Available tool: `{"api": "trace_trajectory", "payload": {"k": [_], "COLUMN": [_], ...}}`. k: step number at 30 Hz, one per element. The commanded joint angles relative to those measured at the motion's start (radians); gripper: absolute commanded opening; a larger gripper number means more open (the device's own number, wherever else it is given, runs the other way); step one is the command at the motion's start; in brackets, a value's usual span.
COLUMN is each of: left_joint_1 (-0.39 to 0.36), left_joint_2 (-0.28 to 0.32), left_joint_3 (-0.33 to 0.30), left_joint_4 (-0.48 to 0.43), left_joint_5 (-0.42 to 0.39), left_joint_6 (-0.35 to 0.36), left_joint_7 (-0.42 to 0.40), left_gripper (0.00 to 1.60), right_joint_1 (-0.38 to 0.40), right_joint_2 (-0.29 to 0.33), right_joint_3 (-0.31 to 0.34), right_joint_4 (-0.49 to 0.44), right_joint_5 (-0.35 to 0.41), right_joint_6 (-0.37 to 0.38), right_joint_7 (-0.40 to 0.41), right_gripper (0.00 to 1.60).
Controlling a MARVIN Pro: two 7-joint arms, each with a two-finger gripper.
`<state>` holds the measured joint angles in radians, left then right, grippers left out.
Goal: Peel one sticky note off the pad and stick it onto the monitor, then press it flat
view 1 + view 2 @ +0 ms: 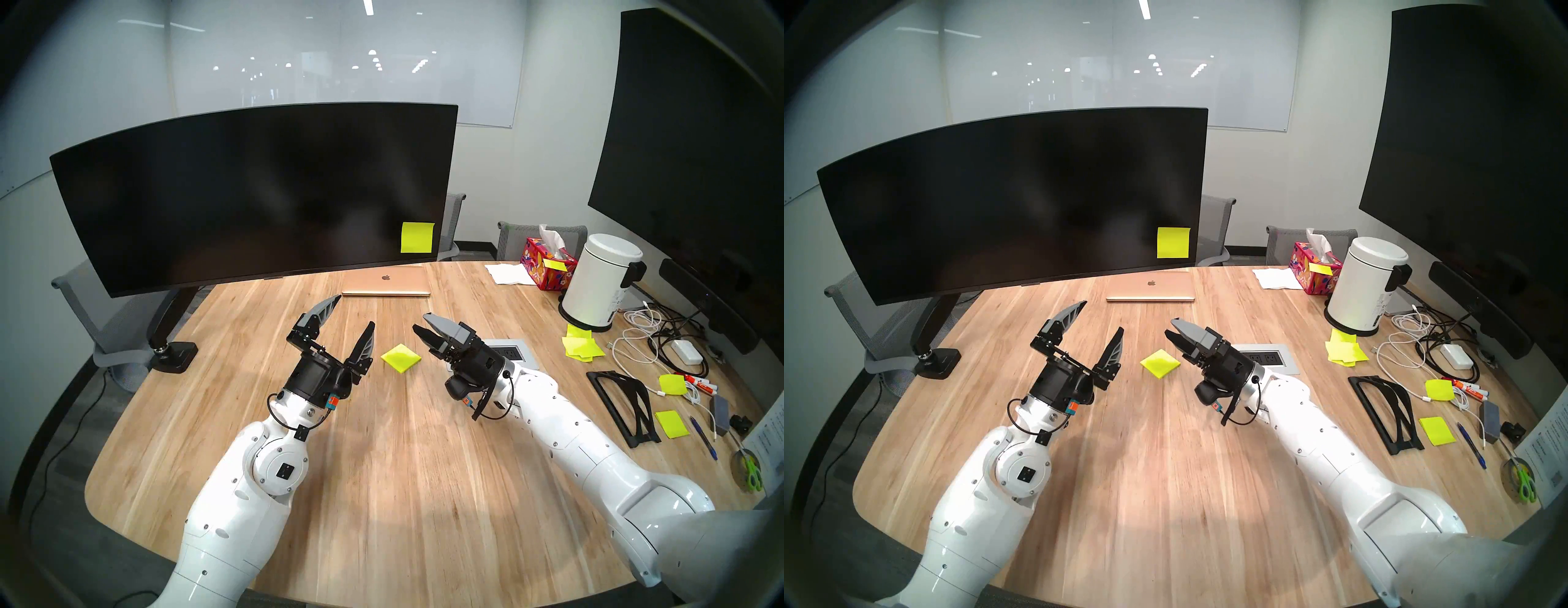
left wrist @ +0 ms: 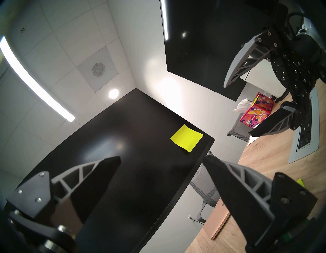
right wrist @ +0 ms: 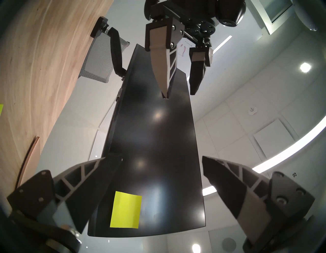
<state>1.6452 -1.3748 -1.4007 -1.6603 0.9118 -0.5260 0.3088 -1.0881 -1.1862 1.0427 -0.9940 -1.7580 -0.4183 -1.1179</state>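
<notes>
The sticky note point(image 1: 417, 237) sits on the monitor point(image 1: 237, 195) at its five o'clock corner; the pad point(image 1: 400, 357) lies between both empty, wide-open claws, left gripper point(image 1: 350, 312) and right gripper point(image 1: 420, 323); the note's lower edge may lift if pressed weakly.

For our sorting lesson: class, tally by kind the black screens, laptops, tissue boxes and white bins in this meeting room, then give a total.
Black screens: 2
Laptops: 1
Tissue boxes: 1
White bins: 1
Total: 5
</notes>
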Motion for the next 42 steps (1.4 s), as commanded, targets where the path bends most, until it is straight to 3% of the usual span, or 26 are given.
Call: {"api": "trace_trajectory", "payload": {"k": [1,11,26,42], "left_joint_1": [-0.003,-0.002,0.0,0.0], "left_joint_2": [-0.002,-0.003,-0.004,-0.005], "left_joint_3": [0.002,0.001,0.0,-0.001], "left_joint_4": [-0.021,-0.023,-0.026,-0.026], "left_joint_5": [0.001,0.002,0.003,0.003], "left_joint_6": [-0.001,0.0,0.002,0.002], "left_joint_7": [0.003,0.002,0.0,-0.001], "left_gripper": [1.6,1.6,1.6,1.6], "right_joint_1": [-0.038,-0.106,-0.237,-0.255], "right_joint_2": [0.015,0.03,0.043,0.038], "right_joint_3": [0.023,0.067,0.155,0.169], "right_joint_4": [-0.103,-0.235,-0.454,-0.484], "right_joint_5": [0.022,0.063,0.148,0.159], "right_joint_6": [0.002,-0.018,-0.017,-0.015], "right_joint_7": [0.045,0.177,0.451,0.502], "right_gripper": [1.6,1.6,1.6,1.6]}}
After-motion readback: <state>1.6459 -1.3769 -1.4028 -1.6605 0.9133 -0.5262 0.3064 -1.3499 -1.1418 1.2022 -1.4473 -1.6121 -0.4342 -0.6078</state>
